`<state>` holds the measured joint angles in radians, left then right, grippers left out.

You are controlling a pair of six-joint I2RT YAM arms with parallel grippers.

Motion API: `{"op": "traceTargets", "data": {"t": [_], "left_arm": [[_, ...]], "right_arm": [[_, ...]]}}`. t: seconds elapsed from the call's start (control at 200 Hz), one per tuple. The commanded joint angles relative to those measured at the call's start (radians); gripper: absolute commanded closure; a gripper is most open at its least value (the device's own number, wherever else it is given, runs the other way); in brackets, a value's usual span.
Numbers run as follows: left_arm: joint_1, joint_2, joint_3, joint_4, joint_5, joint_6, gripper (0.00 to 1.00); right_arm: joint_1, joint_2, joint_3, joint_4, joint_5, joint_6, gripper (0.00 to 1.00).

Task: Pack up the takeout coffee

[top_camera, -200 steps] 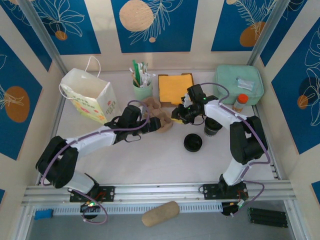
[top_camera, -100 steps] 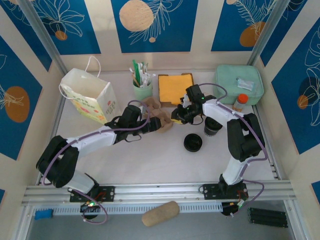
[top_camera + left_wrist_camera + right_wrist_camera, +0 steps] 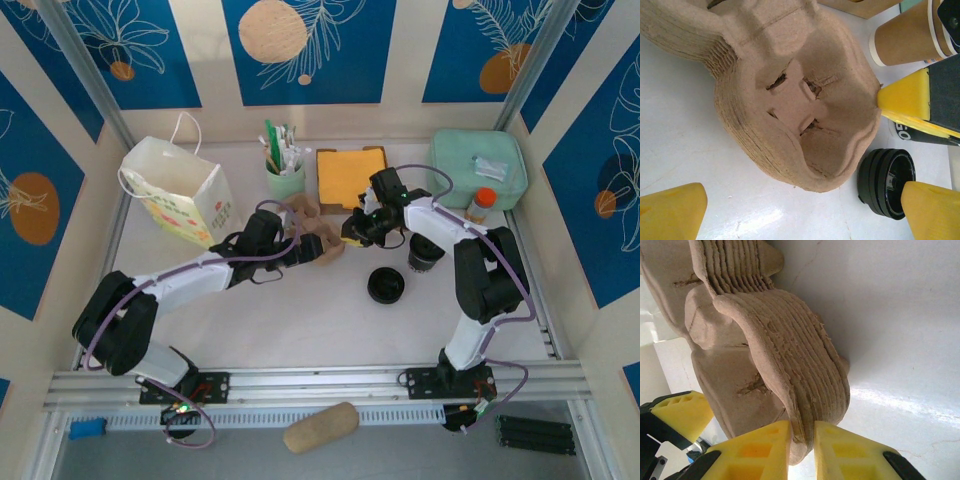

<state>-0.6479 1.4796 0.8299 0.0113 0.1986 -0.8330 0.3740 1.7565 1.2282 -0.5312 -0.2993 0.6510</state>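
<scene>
The right gripper (image 3: 802,432) is clamped on the rim of the stack of brown moulded-pulp cup carriers (image 3: 790,365). The left gripper (image 3: 800,211) gapes wide at the stack's near side. The takeout coffee (image 3: 424,258), a black cup with a black lid, apparently upright, stands on the white counter (image 3: 300,320) just beyond.

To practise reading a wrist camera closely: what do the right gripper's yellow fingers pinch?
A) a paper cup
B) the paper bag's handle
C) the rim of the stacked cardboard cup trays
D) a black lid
C: in the right wrist view the right gripper has a yellow finger on each side of the layered rim of the cardboard cup trays.
</scene>
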Motion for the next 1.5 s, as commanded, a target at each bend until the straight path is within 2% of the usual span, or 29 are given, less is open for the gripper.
{"op": "traceTargets", "data": {"t": [0.0,0.995,1.491], "left_arm": [[0.009,0.018,0.015,0.013,0.019,0.0,0.01],[0.008,0.019,0.017,0.006,0.019,0.003,0.01],[0.009,0.038,0.012,0.018,0.021,0.002,0.0]], "right_arm": [[0.012,-0.017,0.031,-0.021,-0.021,-0.019,0.79],[0.011,-0.029,0.036,-0.006,-0.055,-0.001,0.77],[-0.031,-0.017,-0.073,0.19,-0.246,0.126,0.77]]}}
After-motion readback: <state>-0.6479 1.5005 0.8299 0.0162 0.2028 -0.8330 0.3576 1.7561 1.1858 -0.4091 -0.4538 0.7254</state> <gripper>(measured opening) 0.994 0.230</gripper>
